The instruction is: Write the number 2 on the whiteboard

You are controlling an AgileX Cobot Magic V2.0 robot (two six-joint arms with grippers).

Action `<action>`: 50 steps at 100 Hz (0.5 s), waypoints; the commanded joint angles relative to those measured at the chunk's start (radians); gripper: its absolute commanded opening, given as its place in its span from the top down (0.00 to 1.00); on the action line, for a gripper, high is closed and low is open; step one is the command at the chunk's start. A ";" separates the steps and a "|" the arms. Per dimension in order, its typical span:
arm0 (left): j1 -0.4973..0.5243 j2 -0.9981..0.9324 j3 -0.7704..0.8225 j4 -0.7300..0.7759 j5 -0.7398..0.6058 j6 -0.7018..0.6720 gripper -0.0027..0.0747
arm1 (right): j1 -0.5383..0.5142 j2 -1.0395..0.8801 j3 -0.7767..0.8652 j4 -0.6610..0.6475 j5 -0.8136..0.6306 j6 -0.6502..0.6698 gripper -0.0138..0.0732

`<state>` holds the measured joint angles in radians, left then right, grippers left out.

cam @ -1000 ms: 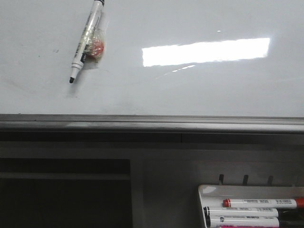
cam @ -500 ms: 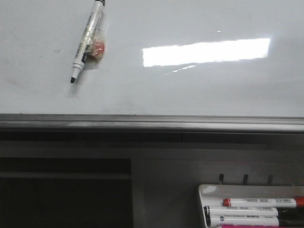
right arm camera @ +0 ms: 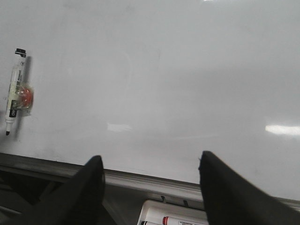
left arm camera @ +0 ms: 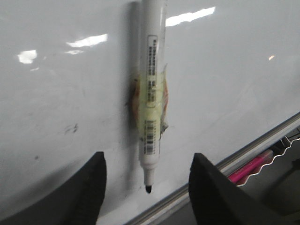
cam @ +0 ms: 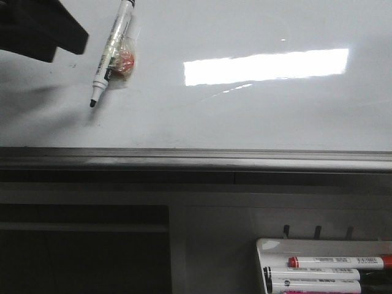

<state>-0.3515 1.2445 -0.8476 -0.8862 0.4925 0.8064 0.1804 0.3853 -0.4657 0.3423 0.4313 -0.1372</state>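
The whiteboard (cam: 257, 116) is glossy white with faint smudges and no number 2 on it. A white marker (cam: 112, 52) with a bare black tip (cam: 92, 103) sits on the board at the upper left, held by clear tape over a red-orange blob (cam: 124, 61). My left gripper (left arm camera: 147, 157) is open, its fingers either side of the marker's tip end (left arm camera: 149, 187), not touching it. Its dark body (cam: 37, 27) shows at the front view's top left. My right gripper (right arm camera: 150, 157) is open and empty over the board's lower rail; the marker (right arm camera: 16, 86) is far to its left.
A grey metal rail (cam: 196, 158) runs along the board's lower edge. Below it at the right, a small white tray (cam: 269, 248) holds several markers, one with a red cap (cam: 337, 262). A dark recess (cam: 79, 251) lies at lower left.
My left arm's dark body has come into the front view's top left corner and casts a shadow on the board. The marker has not moved.
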 commanded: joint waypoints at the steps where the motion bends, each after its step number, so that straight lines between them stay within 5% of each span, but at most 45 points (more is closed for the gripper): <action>1: -0.048 0.040 -0.061 -0.026 -0.091 0.006 0.51 | -0.001 0.012 -0.037 0.000 -0.064 -0.010 0.38; 28: -0.085 0.155 -0.075 -0.026 -0.183 0.006 0.55 | -0.001 0.012 -0.037 0.000 -0.045 -0.010 0.38; 50: -0.085 0.198 -0.076 -0.026 -0.186 0.006 0.95 | -0.001 0.012 -0.037 0.001 -0.043 -0.010 0.38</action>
<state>-0.4347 1.4393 -0.8989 -0.9039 0.3788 0.8102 0.1804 0.3853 -0.4657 0.3423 0.4533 -0.1385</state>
